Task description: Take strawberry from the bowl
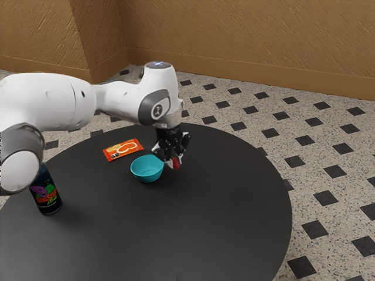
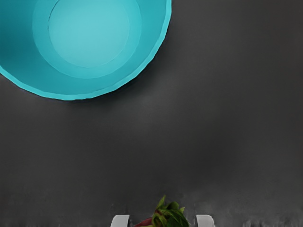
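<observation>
Strawberry [image 2: 165,217], leafy green crown and a bit of red flesh, sits nearest the wrist camera, between the two pale fingertips [image 2: 120,221]; the black two-finger gripper [image 1: 174,162] has it clamped, the red fruit poking out between the tips in the exterior view; the hand points down, and whether the fruit's underside touches the table I cannot tell.

Just beside the gripper, toward the exterior view's left, stands the turquoise bowl [image 1: 147,177], upright; the strawberry is outside it, past the rim; the wrist view looks down into the bowl's round, smooth floor and shows a slightly faceted rim, with a soft shadow on the table along its edge.

Farther out, behind the bowl and toward the exterior view's left, a flat orange-red packet [image 1: 123,150] with a pale looping design lies aslant; well apart from it, near the exterior view's left, a dark can [image 1: 46,193] with green and red lettering and a purple figure stands upright, its top hidden by the white Franka arm [image 1: 53,99]; all of these things rest on a round black table [image 1: 222,211]; beyond are a speckled pale floor [image 1: 304,158] set with dark squares and a rough brown wall [image 1: 246,41] with a plain baseboard.
</observation>
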